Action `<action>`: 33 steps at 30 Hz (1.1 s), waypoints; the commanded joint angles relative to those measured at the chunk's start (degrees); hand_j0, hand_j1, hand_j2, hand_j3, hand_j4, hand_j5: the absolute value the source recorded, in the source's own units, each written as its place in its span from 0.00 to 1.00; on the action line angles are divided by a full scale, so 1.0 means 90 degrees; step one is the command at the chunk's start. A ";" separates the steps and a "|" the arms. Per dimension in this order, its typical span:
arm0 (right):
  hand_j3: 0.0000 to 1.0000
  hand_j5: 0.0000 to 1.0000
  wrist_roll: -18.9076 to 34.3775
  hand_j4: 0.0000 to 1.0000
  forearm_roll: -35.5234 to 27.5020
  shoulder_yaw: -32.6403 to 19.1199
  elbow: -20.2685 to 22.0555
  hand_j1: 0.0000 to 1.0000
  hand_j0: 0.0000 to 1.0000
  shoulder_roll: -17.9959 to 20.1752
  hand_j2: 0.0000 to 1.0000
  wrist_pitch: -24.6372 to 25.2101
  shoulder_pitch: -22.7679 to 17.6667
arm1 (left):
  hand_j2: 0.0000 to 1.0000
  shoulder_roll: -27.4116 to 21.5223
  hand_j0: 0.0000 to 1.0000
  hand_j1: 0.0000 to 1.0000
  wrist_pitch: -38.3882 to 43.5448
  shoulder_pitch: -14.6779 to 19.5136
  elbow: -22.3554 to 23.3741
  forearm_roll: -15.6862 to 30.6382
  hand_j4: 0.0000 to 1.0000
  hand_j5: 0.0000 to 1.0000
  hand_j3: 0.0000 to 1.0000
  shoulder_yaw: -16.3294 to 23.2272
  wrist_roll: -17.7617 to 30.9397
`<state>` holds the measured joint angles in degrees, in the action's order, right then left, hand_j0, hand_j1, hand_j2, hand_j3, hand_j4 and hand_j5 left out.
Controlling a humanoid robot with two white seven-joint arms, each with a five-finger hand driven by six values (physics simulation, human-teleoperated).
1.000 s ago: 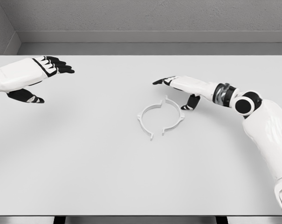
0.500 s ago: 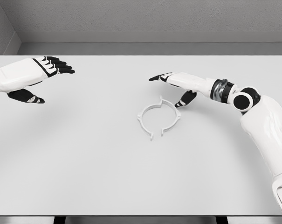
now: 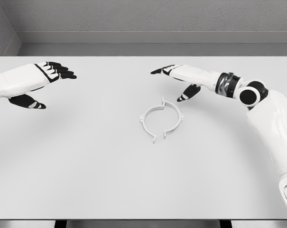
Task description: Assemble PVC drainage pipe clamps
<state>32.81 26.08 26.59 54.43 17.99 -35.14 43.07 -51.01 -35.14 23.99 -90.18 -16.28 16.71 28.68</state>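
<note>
A wide white surface [image 3: 86, 180] is filling most of the frame. A grey textured wall [image 3: 148, 14] is running across the top, a second wall [image 3: 2, 33] is meeting it at upper left. Light is falling soft and even.

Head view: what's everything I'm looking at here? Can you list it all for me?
clamp halves: two, white, curved pieces lying face to face as a near ring at the table's middle, small gaps between their ends
table: one, white, fills most of the view
wall: grey, behind the table's far edge
left hand: one, white with black fingers, open, above the table's far left, holding nothing
right hand: one, white with black fingers, open, just beyond and right of the clamp halves, not touching them
</note>
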 commanded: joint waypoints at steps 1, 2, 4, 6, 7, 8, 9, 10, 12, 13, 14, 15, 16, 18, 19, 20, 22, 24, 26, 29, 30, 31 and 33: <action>1.00 1.00 0.0243 1.00 -0.0046 0.0053 0.0076 1.00 1.00 -0.0055 1.00 0.0015 0.0000 | 1.00 -0.0006 1.00 1.00 0.0015 0.0000 0.0000 0.0041 1.00 1.00 1.00 -0.0001 -0.0004; 1.00 1.00 0.0243 1.00 -0.0046 0.0054 0.0076 1.00 1.00 -0.0114 1.00 0.0015 -0.0010 | 1.00 -0.0006 1.00 1.00 0.0015 0.0010 0.0000 0.0041 1.00 1.00 1.00 -0.0010 -0.0004; 1.00 1.00 0.0243 1.00 -0.0036 0.0112 0.0066 1.00 1.00 -0.0124 1.00 0.0015 -0.0029 | 1.00 -0.0016 1.00 1.00 0.0015 0.0039 0.0000 0.0041 1.00 1.00 1.00 -0.0010 -0.0004; 1.00 1.00 0.0243 1.00 -0.0007 0.0122 0.0066 1.00 1.00 -0.0133 1.00 0.0015 -0.0039 | 1.00 -0.0016 1.00 1.00 0.0015 0.0058 0.0000 0.0041 1.00 1.00 1.00 -0.0010 -0.0004; 1.00 1.00 0.0243 1.00 -0.0007 0.0151 0.0066 1.00 1.00 -0.0250 1.00 0.0015 -0.0049 | 1.00 -0.0016 1.00 1.00 0.0015 0.0068 0.0000 0.0041 1.00 1.00 1.00 -0.0010 -0.0004; 1.00 1.00 0.0243 1.00 0.0003 0.0161 0.0066 1.00 1.00 -0.0290 1.00 0.0015 -0.0049 | 1.00 -0.0016 1.00 1.00 0.0015 0.0068 0.0000 0.0051 1.00 1.00 1.00 -0.0010 -0.0004; 1.00 1.00 0.0243 1.00 0.0022 0.0210 0.0066 1.00 1.00 -0.0309 1.00 0.0015 -0.0049 | 1.00 -0.0026 1.00 1.00 0.0015 0.0078 0.0000 0.0051 1.00 1.00 1.00 -0.0010 -0.0004; 1.00 1.00 0.0243 1.00 0.0052 0.0239 0.0046 1.00 1.00 -0.0377 1.00 0.0015 -0.0049 | 1.00 -0.0016 1.00 1.00 0.0015 0.0078 0.0000 0.0051 1.00 1.00 1.00 -0.0020 -0.0004; 1.00 1.00 0.0243 1.00 0.0062 0.0239 0.0027 1.00 1.00 -0.0387 1.00 0.0015 -0.0049 | 1.00 -0.0016 1.00 1.00 0.0015 0.0078 0.0000 0.0050 1.00 1.00 1.00 -0.0020 -0.0004; 1.00 1.00 0.0243 1.00 0.0062 0.0239 0.0017 1.00 1.00 -0.0387 1.00 0.0015 -0.0049 | 1.00 -0.0016 1.00 1.00 0.0015 0.0078 0.0000 0.0051 1.00 1.00 1.00 -0.0020 -0.0004; 1.00 1.00 0.0243 1.00 0.0100 0.0249 0.0007 1.00 1.00 -0.0397 1.00 0.0015 -0.0039 | 1.00 -0.0016 1.00 1.00 0.0015 0.0078 0.0000 0.0099 1.00 1.00 1.00 -0.0030 -0.0004; 1.00 1.00 0.0243 1.00 0.0189 0.0249 -0.0012 1.00 1.00 -0.0446 1.00 0.0015 -0.0039 | 1.00 -0.0016 1.00 1.00 0.0015 0.0088 0.0000 0.0109 1.00 1.00 1.00 -0.0030 -0.0004; 1.00 1.00 0.0243 1.00 0.0228 0.0249 -0.0041 1.00 1.00 -0.0524 1.00 0.0015 -0.0039 | 1.00 -0.0026 1.00 1.00 0.0015 0.0088 0.0000 0.0109 1.00 1.00 1.00 -0.0040 -0.0004; 1.00 1.00 0.0243 1.00 0.0228 0.0249 -0.0041 1.00 1.00 -0.0563 1.00 0.0015 -0.0039 | 1.00 -0.0036 1.00 1.00 0.0015 0.0098 0.0000 0.0138 1.00 1.00 1.00 -0.0049 -0.0003; 1.00 1.00 0.0243 1.00 0.0306 0.0249 -0.0041 1.00 1.00 -0.0592 1.00 0.0015 -0.0039 | 1.00 -0.0036 1.00 1.00 0.0015 0.0098 0.0000 0.0138 1.00 1.00 1.00 -0.0049 0.0006; 1.00 1.00 0.0243 1.00 0.0335 0.0249 -0.0041 1.00 1.00 -0.0641 1.00 0.0015 -0.0039 | 1.00 -0.0036 1.00 1.00 0.0015 0.0098 0.0000 0.0138 1.00 1.00 1.00 -0.0049 -0.0004; 1.00 1.00 0.0243 1.00 0.0335 0.0239 -0.0041 1.00 1.00 -0.0670 1.00 0.0015 -0.0049 | 1.00 -0.0045 1.00 1.00 0.0015 0.0098 0.0000 0.0138 1.00 1.00 1.00 -0.0079 0.0006; 1.00 1.00 0.0243 1.00 0.0335 0.0239 -0.0041 1.00 1.00 -0.0739 1.00 0.0015 -0.0059 | 1.00 -0.0055 1.00 1.00 0.0015 0.0098 0.0000 0.0148 1.00 1.00 1.00 -0.0079 0.0006; 1.00 1.00 0.0243 1.00 0.0335 0.0249 -0.0041 1.00 1.00 -0.0758 1.00 0.0015 -0.0049 | 1.00 -0.0055 1.00 1.00 0.0015 0.0088 0.0000 0.0138 1.00 1.00 1.00 -0.0079 0.0006; 1.00 1.00 0.0243 1.00 0.0345 0.0249 -0.0041 1.00 1.00 -0.0827 1.00 0.0015 -0.0058 | 1.00 -0.0055 1.00 1.00 0.0015 0.0078 0.0000 0.0148 1.00 1.00 1.00 -0.0079 0.0006; 1.00 1.00 0.0243 1.00 0.0345 0.0249 -0.0041 1.00 1.00 -0.0846 1.00 0.0015 -0.0058 | 1.00 -0.0055 1.00 1.00 0.0015 0.0078 0.0000 0.0148 1.00 1.00 1.00 -0.0079 0.0006; 1.00 1.00 0.0243 1.00 0.0355 0.0249 -0.0041 1.00 1.00 -0.0866 1.00 0.0015 -0.0049 | 1.00 -0.0055 1.00 1.00 0.0015 0.0078 0.0000 0.0139 1.00 1.00 1.00 -0.0079 0.0006; 1.00 1.00 0.0243 1.00 0.0355 0.0249 -0.0041 1.00 1.00 -0.0915 1.00 0.0015 -0.0049 | 1.00 -0.0055 1.00 1.00 0.0015 0.0068 0.0000 0.0148 1.00 1.00 1.00 -0.0069 0.0006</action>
<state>35.03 29.67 28.91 54.02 10.15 -35.16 42.63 -51.45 -35.14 24.70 -90.18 -15.34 16.06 28.77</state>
